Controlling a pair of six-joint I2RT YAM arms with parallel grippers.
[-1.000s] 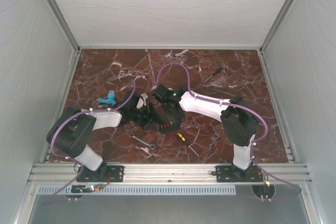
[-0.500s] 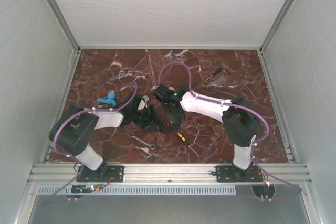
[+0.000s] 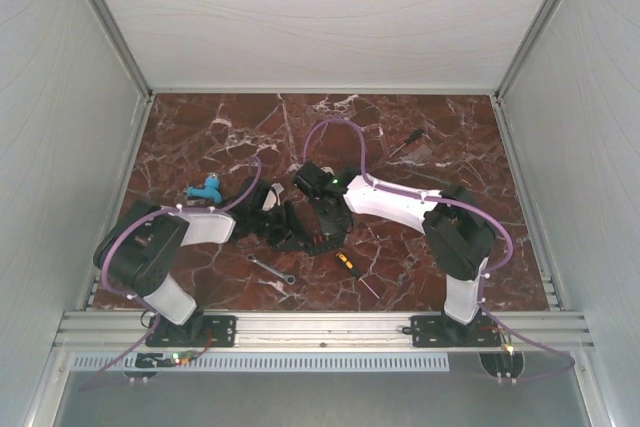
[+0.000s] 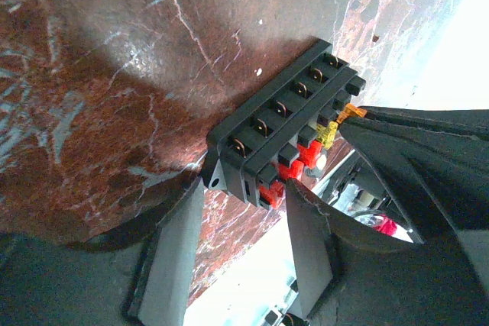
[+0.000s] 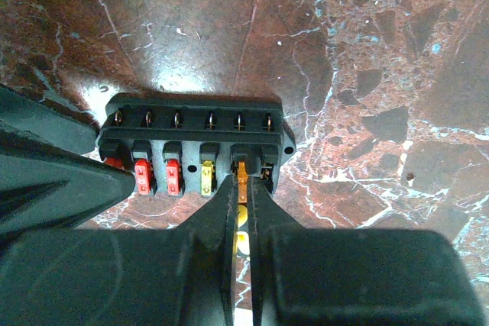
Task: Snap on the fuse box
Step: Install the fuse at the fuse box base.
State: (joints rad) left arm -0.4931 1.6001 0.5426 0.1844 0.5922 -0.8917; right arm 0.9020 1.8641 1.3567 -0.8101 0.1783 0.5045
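Nearest, loose tools: a silver wrench (image 3: 272, 269) lies on the bench (image 3: 200, 127) at 7 o'clock from the work, and a yellow-and-black screwdriver (image 3: 352, 269) at 5 o'clock. Both lie apart from the hands and look set aside.
Fuse box (image 5: 195, 124): it lies flat near the middle of the bench, its fuse row turned toward the bench's front edge. Three red fuses (image 5: 172, 175) and one yellow fuse (image 5: 206, 177) sit in the row.
Left hand (image 4: 244, 186): one finger sits on each side of a short end of the fuse box, seemingly touching both flanks. It is probably pinning the box so it cannot slide under a push.
Right hand (image 5: 241, 187): the fingers are pressed together on a small orange fuse (image 5: 241, 169), held upright at the fifth slot from the left in the right wrist view. The step in hand is likely seating this fuse.
Approach: the hands meet from 9 and 3 o'clock, so one can steady the box while the other presses.
Farther off: a blue object (image 3: 205, 188) lies at 10 o'clock from the box, and a dark tool (image 3: 405, 142) at 1 o'clock, toward the far edge.
Hidden: the fingers cover the orange fuse's blades, so it is unclear how deep they sit. The left hand partly covers the leftmost red fuse. The sixth slot is mostly in view beside the right hand. No cover can be made out. From overhead, the hands and the box merge into one dark mass.
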